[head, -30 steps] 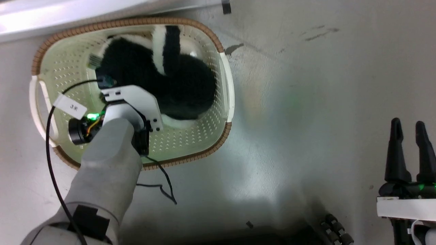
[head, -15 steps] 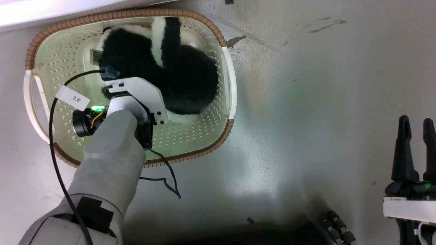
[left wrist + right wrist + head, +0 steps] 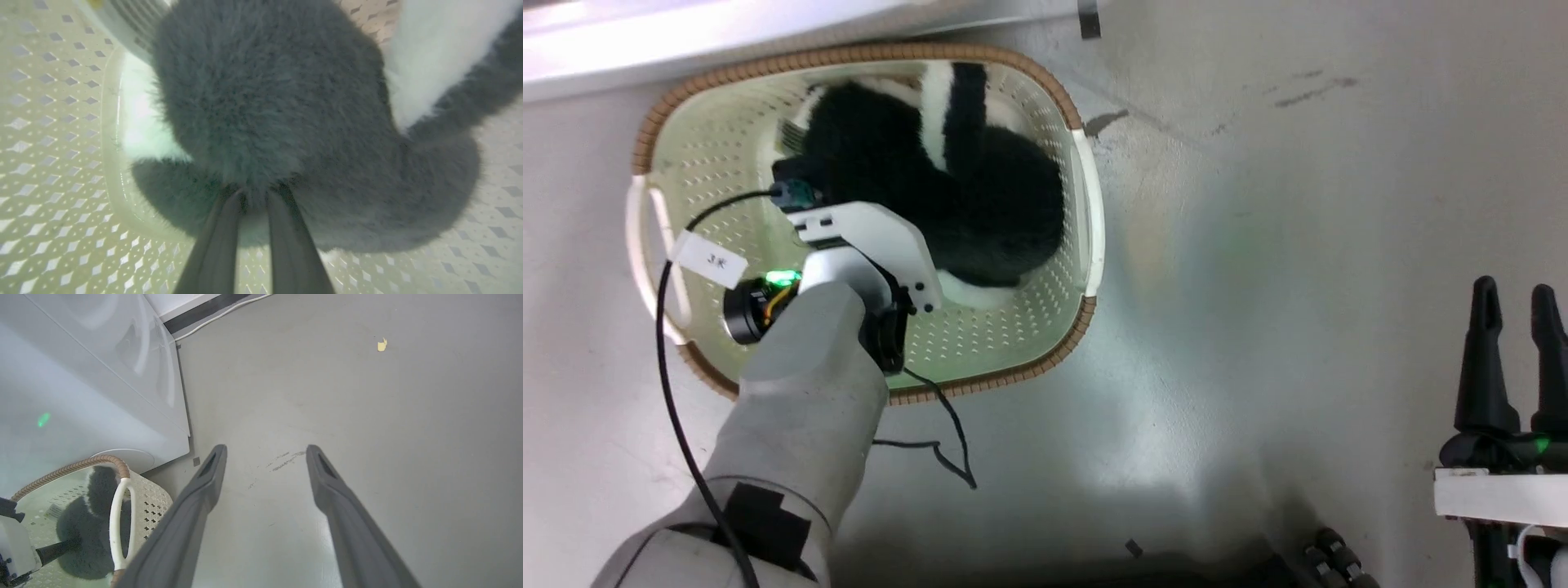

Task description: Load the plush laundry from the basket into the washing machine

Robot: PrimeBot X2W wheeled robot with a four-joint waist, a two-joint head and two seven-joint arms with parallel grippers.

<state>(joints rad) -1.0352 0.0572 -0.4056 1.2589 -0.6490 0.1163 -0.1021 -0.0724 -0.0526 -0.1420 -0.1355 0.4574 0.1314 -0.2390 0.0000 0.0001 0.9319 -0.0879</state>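
The floor [image 3: 1258,245] is smooth grey concrete, matt in most places, with a pale glare patch [image 3: 1127,425] low in the head view and a deep shadow [image 3: 1054,555] along its bottom edge. Dark scuff marks [image 3: 1311,79] streak it toward the upper right, a thin seam [image 3: 1160,126] runs slantwise nearby, and a small dark fleck [image 3: 1133,547] lies near the bottom. In the right wrist view a yellowish scrap [image 3: 382,344] lies alone on the bare grey, and a white cable [image 3: 212,319] runs along a dark baseboard [image 3: 204,310] at the foot of a white wall [image 3: 175,300]
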